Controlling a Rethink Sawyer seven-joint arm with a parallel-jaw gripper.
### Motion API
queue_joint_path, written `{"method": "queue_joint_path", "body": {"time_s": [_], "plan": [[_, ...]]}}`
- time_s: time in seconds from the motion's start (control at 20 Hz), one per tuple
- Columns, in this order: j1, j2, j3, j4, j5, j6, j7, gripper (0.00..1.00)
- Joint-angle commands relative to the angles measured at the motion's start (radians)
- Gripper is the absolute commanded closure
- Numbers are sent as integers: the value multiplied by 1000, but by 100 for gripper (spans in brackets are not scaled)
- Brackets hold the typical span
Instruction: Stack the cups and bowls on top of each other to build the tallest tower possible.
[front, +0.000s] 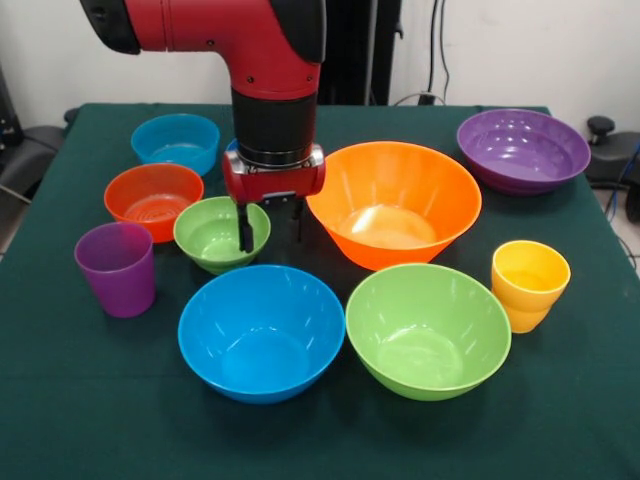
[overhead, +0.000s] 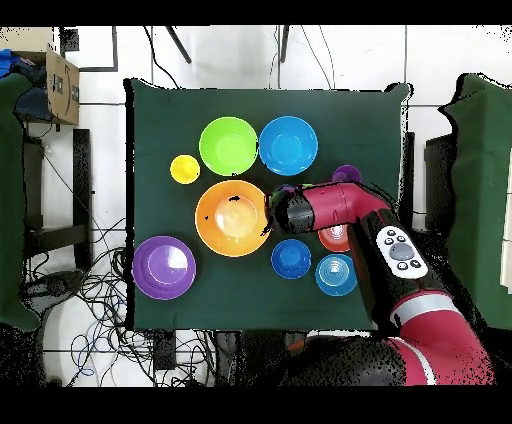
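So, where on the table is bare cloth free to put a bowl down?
Free: the front strip of the table before the large blue bowl and large green bowl, and the cloth right of the yellow cup. Crowded: the middle, around the claw and small green bowl.

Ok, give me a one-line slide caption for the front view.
Sawyer's open gripper straddles the small green bowl's rim, with the other bowls and two cups still unstacked on the green table.
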Motion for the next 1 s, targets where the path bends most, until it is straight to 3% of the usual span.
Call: {"method": "queue_joint_path", "body": {"time_s": [0.05, 0.85, 0.9, 1.0], "plan": [[2, 42, 12, 19, -65, -7, -65, 0], [25, 36, -27, 4, -73, 23, -52, 0], [26, 36, -28, 4, -73, 23, -53, 100], [30, 34, -33, 1, -73, 28, -50, 100]]}}
